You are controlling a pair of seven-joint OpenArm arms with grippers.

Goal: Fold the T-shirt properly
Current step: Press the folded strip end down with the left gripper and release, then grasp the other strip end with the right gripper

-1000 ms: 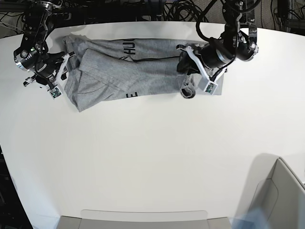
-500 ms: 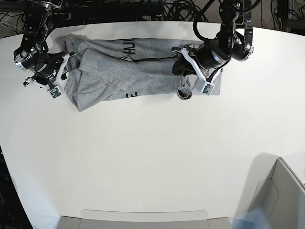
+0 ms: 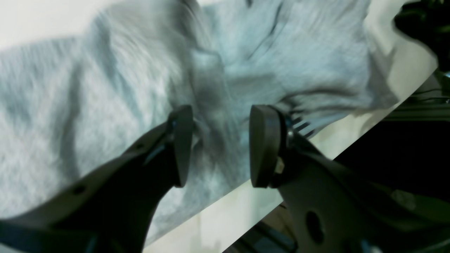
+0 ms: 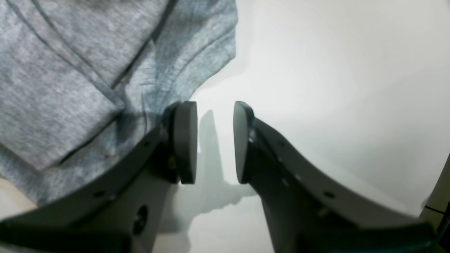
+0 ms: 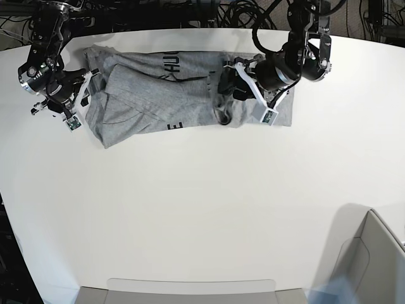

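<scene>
The near half of the white counter (image 5: 190,209) carries only a grey bin (image 5: 370,259) at its near right corner and a flat grey tray edge (image 5: 190,288) along the near edge. You will find the T-shirt (image 5: 158,95) lying on the far half, close to the far edge, spread lengthwise between the two arms. It is partly folded: one flap lies diagonally across the body, and black lettering shows along the far fold and at the near hem. In the base view, your right hand (image 5: 79,101) sits at the shirt's end nearest the counter's left edge. The right wrist view shows this hand (image 4: 214,142) with its two pads standing apart and bare counter between them; one pad (image 4: 184,140) lies just beside the shirt's hem (image 4: 211,63), and no cloth is gripped. Your left hand (image 5: 229,101) is over the shirt's other end, toward the right side of the counter. The left wrist view is blurred, yet it shows this hand (image 3: 219,144) with its pads parted over grey fabric (image 3: 105,88); a raised ridge of cloth runs through the gap, and you cannot tell whether either pad touches it. Beyond the far edge, black cables (image 5: 209,9) hang behind the counter.
</scene>
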